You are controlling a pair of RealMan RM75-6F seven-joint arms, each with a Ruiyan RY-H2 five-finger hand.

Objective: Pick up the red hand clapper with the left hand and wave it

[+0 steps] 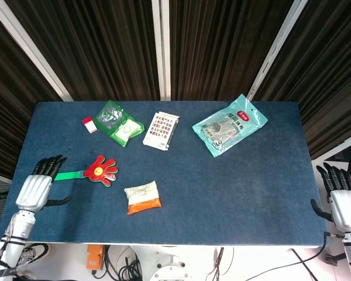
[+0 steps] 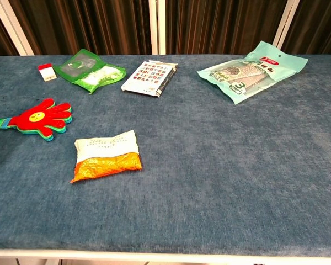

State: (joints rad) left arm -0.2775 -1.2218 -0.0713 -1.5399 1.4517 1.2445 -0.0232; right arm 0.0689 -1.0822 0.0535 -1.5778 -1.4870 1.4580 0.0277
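Note:
The red hand clapper (image 1: pixel 99 171) lies flat on the blue table (image 1: pixel 234 181) at its left side, its green handle (image 1: pixel 68 175) pointing left. In the chest view the clapper (image 2: pixel 40 118) shows at the left edge with its handle running out of frame. My left hand (image 1: pixel 37 188) hovers over the table's left edge with its fingers spread, the fingertips (image 1: pixel 51 162) right beside the handle's end. It holds nothing. My right hand (image 1: pixel 343 202) stays off the table's right edge, fingers apart and empty. Neither hand shows in the chest view.
An orange and white snack packet (image 1: pixel 143 197) lies just right of the clapper. Along the back are a small red and white box (image 1: pixel 89 124), a green bag (image 1: pixel 119 123), a thin white box and a teal pouch (image 1: pixel 230 123).

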